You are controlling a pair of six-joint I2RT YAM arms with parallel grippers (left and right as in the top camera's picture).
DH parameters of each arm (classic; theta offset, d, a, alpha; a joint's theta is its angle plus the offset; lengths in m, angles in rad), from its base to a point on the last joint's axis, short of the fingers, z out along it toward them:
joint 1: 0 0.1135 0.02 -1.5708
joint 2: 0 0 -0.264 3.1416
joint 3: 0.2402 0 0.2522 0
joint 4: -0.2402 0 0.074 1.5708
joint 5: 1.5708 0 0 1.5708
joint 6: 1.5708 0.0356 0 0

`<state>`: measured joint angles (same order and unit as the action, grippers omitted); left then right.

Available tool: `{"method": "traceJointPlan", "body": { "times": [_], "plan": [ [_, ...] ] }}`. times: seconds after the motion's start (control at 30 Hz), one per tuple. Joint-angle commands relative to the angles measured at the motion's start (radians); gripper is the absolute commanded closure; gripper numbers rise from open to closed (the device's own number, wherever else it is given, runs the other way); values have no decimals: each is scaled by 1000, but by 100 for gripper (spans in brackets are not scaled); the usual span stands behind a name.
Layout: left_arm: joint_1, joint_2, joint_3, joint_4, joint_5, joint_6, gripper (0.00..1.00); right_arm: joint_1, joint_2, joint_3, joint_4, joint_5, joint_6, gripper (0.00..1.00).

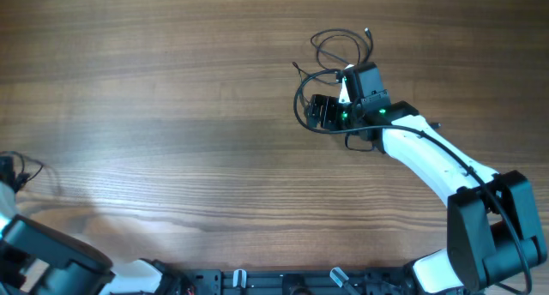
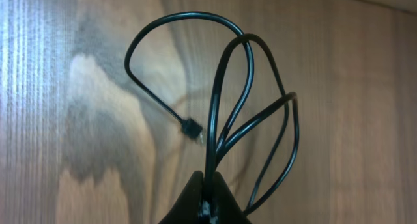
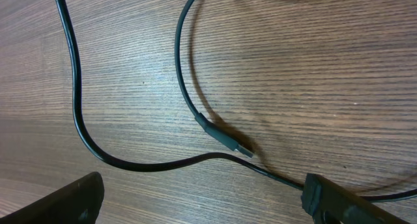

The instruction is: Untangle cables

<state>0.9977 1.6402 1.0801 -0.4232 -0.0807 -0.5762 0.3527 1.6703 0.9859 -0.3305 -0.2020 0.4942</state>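
From above, the table (image 1: 171, 98) is brown wood with long lines in it. The white right arm (image 1: 429, 153) comes in from the bottom right corner. The right gripper (image 1: 316, 113) sits over a pile of thin black cables (image 1: 343, 46). They lie in loose loops on the wood, some past the gripper. Far away at the left edge is a small loop of black cord (image 1: 27, 169), well apart from the pile. This view shows how far apart the two spots are. It does not show the fingers well.

The left wrist view shows what the top view hides. The left gripper (image 2: 205, 199) is pressed together and pinches a looped cable (image 2: 247, 74). The loops hang out in front of it, above the wood. A little plug end (image 2: 190, 127) dangles off one loop.

In the right wrist view, the right gripper (image 3: 202, 198) is spread wide and holds nothing. One black finger (image 3: 71, 201) shows at each bottom corner. Between them, on the wood, lies a cord tip (image 3: 225, 140) with a metal end. A second cord (image 3: 71, 94) bends past it, and both run out of the picture.
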Motion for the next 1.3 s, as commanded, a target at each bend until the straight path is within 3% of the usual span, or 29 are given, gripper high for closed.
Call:
{"method": "traceJointPlan", "body": {
  "times": [0.0,0.13,0.17,0.2,0.27,0.33,0.43,0.57,0.7,0.83,1.0,1.1,1.27],
  "plan": [
    [27,85,6,50,180,24,96,3,9,0,5,-9,6,0],
    [-10,156,6,132,235,23,96,3,9,0,5,-9,6,0],
    [-20,168,6,138,214,23,92,3,9,0,5,-9,6,0],
    [-23,169,6,127,190,20,78,3,9,0,5,-9,6,0],
    [-19,158,7,106,173,11,30,3,9,0,5,-9,6,0],
    [-10,111,9,70,173,2,0,3,9,0,5,-9,6,0],
    [-12,16,18,12,207,-66,0,3,9,0,5,-9,6,0],
    [-78,-121,18,-32,379,-87,0,3,9,0,5,-9,6,0],
    [-290,-220,18,-117,399,-86,0,3,9,0,5,-9,6,0],
    [-526,-211,18,-112,398,-86,0,3,9,0,5,-9,6,0],
    [-806,-187,18,-12,398,-86,0,3,9,1,23,-45,8,0],
    [-955,-184,18,74,391,-86,0,-29,-15,19,-36,-203,-131,0],
    [-1135,-145,18,165,376,-83,0,-191,-203,28,-177,-219,-188,0]
  ]
}}
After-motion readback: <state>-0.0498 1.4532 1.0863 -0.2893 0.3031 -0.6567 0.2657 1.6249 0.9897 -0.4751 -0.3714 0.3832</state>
